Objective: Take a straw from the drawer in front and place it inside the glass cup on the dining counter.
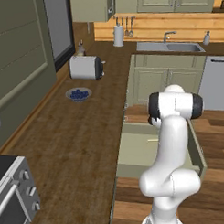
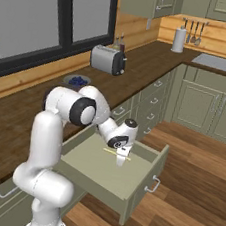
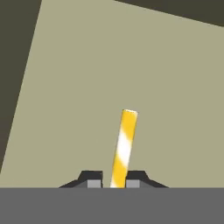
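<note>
Yellow-striped straw (image 3: 123, 146) lengthwise between claw (image 3: 113, 180)

Straw's (image 3: 123, 146) near end hidden between pincer (image 3: 113, 183) tips.

This is a home kitchen. A long wooden counter (image 1: 82, 133) runs under a dark window (image 2: 72, 14), with a toaster (image 1: 86, 67) and a bowl of blueberries (image 1: 78, 94) on it. At the far corner sits a steel sink (image 1: 175, 47) with a tap, a paper towel roll (image 1: 118, 36) and hanging utensils (image 1: 127, 26). Green cabinets (image 2: 201, 106) line the walls, one drawer (image 2: 140, 189) pulled open, over a plank floor (image 2: 195, 196).
</note>
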